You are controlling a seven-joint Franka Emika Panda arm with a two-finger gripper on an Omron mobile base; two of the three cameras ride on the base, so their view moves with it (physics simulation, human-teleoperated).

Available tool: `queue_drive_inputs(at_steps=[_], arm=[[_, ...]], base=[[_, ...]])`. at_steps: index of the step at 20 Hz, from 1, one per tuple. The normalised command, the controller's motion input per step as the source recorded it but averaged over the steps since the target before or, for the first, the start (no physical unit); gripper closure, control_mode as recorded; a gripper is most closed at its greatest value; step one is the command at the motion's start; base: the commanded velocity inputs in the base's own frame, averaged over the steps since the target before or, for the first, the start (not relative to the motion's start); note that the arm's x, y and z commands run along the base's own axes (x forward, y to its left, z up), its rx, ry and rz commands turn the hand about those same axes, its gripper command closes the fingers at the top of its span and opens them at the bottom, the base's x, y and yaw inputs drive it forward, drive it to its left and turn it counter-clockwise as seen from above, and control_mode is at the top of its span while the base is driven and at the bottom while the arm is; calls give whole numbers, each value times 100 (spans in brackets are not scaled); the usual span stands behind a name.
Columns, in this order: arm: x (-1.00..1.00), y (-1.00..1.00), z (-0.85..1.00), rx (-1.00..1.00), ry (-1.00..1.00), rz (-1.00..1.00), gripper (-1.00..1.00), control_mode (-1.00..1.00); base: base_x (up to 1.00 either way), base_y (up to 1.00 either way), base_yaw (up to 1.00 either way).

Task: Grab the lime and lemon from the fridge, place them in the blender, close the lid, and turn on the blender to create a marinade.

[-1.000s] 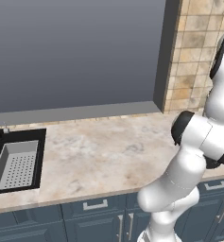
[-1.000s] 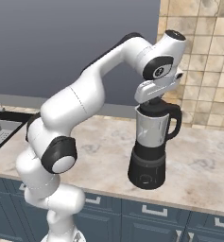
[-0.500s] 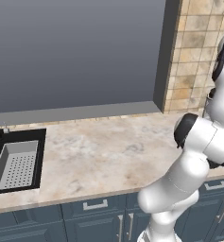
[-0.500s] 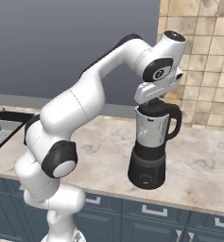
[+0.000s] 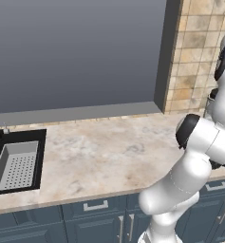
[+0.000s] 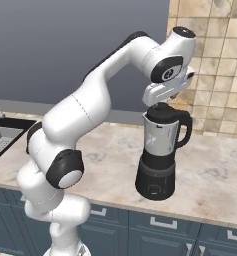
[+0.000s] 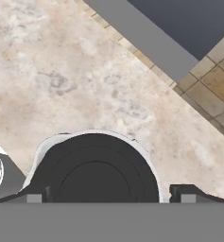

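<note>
Blender (image 6: 160, 152): stands on the counter (image 6: 215, 165), right of the sink (image 5: 16, 163), near the tiled wall (image 6: 215, 65). Black tapered base with round front knob, clear cylindrical jar with side handle. Contents of the jar cannot be made out.

Lid (image 7: 97, 172): black, round, matte, with concentric raised rings; sits on the jar's mouth, the clear rim showing around it in the hand view.

Gripper (image 6: 165, 95): directly above the lid, just clear of it or touching; which, cannot be told. Dark fingertips (image 7: 184, 193) show at either side of the lid, so the jaws stand apart, wider than the lid's knob.

Change over the last second: slight. Hand has stayed over the jar top; the elbow has shifted a little. Judged: lid placed or being seated, the close-lid step near done; knob remains to be turned.

Counter: mottled beige stone, smooth. Wall: square tan tiles. Cabinets (image 5: 99, 223): blue-grey, metal pulls. Sink: black, holding a perforated grey basket.
</note>
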Motion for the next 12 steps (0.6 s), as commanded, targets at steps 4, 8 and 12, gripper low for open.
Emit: queue_drive_inputs(at_steps=[4,8,12], arm=[[0,-5,35,0,-1,0,-100,-100],[-20,-1,25,0,-9,0,-100,-100],[-92,0,1,0,-24,0,-100,-100]], base=[[0,0,0],[0,0,0],[0,0,0]])
